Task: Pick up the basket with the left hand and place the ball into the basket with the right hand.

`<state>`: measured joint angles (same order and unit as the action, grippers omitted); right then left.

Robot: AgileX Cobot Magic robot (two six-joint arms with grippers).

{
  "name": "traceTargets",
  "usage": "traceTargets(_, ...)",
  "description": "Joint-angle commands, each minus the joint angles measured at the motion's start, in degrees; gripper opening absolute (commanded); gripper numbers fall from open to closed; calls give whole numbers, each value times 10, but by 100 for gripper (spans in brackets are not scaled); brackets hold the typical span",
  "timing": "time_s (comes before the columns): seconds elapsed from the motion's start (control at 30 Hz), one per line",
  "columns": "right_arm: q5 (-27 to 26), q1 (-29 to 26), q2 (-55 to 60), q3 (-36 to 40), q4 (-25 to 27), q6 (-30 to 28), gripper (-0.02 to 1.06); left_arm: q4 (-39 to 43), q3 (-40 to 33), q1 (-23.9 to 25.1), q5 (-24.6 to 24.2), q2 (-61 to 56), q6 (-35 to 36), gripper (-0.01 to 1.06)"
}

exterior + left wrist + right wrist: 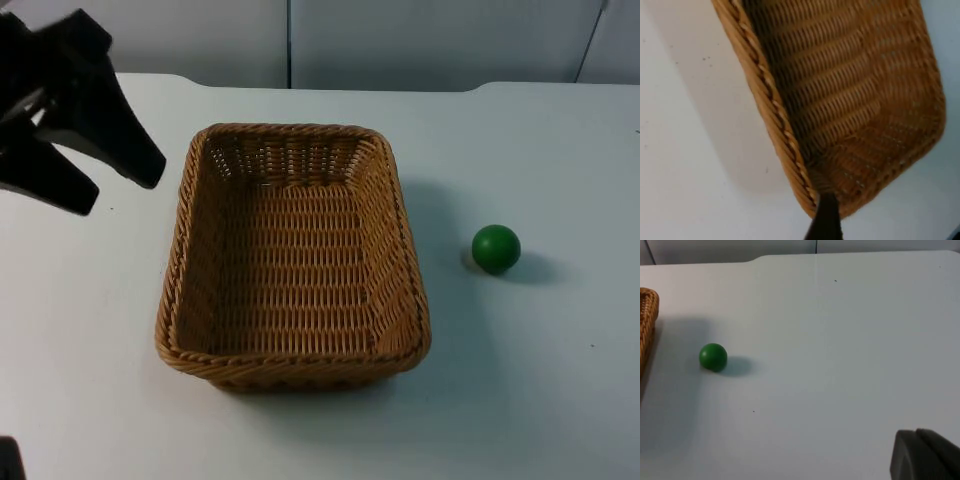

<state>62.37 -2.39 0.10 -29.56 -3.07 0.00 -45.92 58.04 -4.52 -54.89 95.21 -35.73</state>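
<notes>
A brown wicker basket (178, 250) stands empty in the middle of the white table. Its rim (770, 105) runs close under my left wrist camera, with one black fingertip (825, 220) over a corner of it. My left gripper (118, 190) hangs open above the table, just left of the basket's far left corner, holding nothing. A small green ball (496, 248) rests on the table to the right of the basket, a short gap away. From the right wrist the ball (713, 357) lies well ahead of my right gripper (925, 455), beside the basket's edge (647, 315).
The grey partition wall (420, 40) closes the table's far side. Bare white table top (560, 380) lies around the ball and in front of the basket.
</notes>
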Motion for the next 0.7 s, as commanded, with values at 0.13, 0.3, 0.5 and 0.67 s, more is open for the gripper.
traceTargets(0.13,-7,2,-1,4,3,-4,0,-2,38,-5,23,57,4,67)
traceTargets(0.3,-7,2,-1,4,3,-4,0,-2,78,-6,22,103,4,67)
traceTargets(0.5,-7,2,-1,4,3,-4,0,-2,112,-6,27,158,4,67)
traceTargets(0.67,-7,2,-1,4,3,-4,0,1,136,-6,32,194,1,67)
